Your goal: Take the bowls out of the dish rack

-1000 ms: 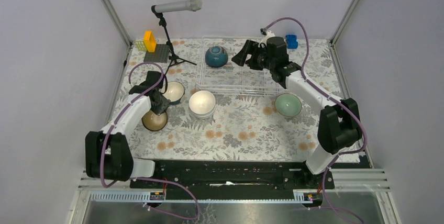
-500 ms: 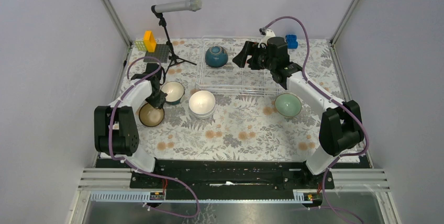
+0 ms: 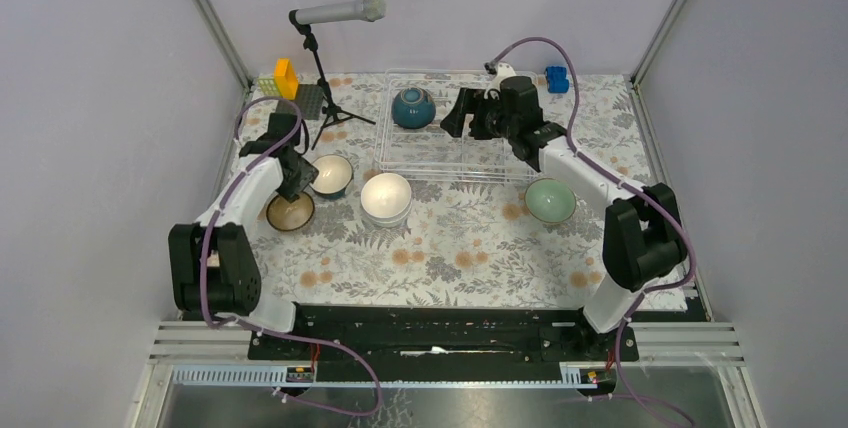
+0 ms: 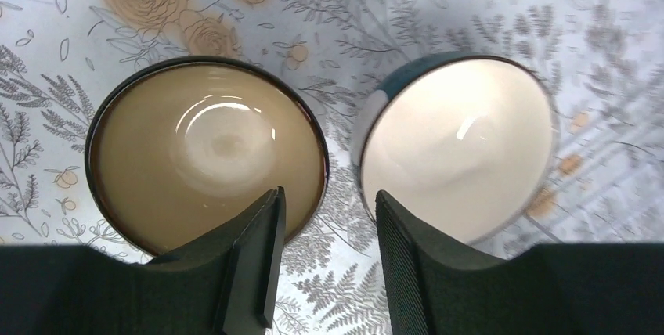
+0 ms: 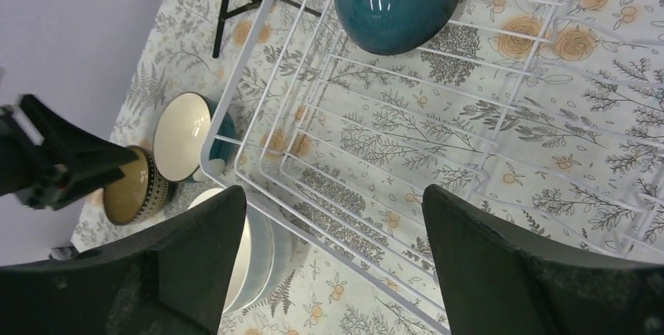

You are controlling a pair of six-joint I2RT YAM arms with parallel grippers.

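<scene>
Over at the far side of the table sits the dish rack (image 3: 440, 148), a white wire basket with a grid floor and low sides. You can see the floral cloth (image 3: 460, 248) right through it. Only one bowl is left in it: a teal bowl (image 5: 398, 2), round and glossy with a glazed shine, resting on the grid in the rack's far left corner.

All the others are out on the cloth. The brown bowl (image 4: 207, 151) has a dark rim and a shiny tan inside, and the second teal bowl (image 4: 458, 147), with a smooth cream inside, sits just beside it. The white bowls (image 3: 386, 198) are stacked near the rack's front left corner, and the mint bowl (image 3: 550, 200) is off toward the right.

The left gripper (image 4: 329, 217) hovers above the gap between the brown and second teal bowls. Its ribbed black fingers are parted and nothing is between them. The right gripper (image 5: 333, 202) hangs over the rack with its jaws spread wide, also holding nothing.
</scene>
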